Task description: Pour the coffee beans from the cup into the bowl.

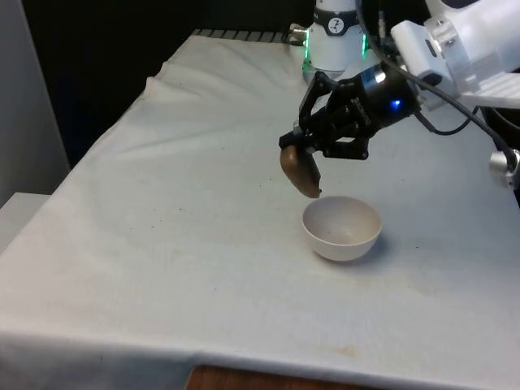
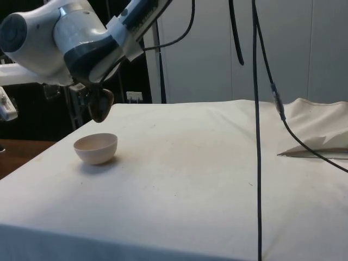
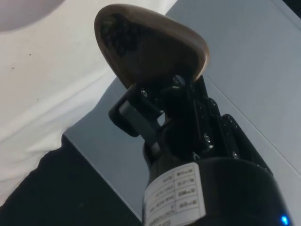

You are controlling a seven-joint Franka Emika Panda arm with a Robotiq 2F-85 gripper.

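Cup [image 1: 299, 170] first — it is brown and smooth, with a rounded shape a bit like an egg, and it hangs in the air in the robot's black hand [image 1: 313, 148]. The hand is clamped tight on the cup's rim end, so the cup sticks out and down from it. The cup is tipped far over, its mouth pointing down toward the bowl [image 1: 342, 228]. In the wrist view, dark coffee beans [image 3: 123, 34] show inside the cup's mouth.

The bowl is pale, round and smooth, and it sits on the tabletop [image 1: 162, 244], which wears a white cloth with soft wrinkles. The cup's low lip is just above the bowl's rim on the front view's left — near the edge, not over the middle. I think the pour is under way, and the lip needs to stay over the bowl, or beans may drop onto the cloth.
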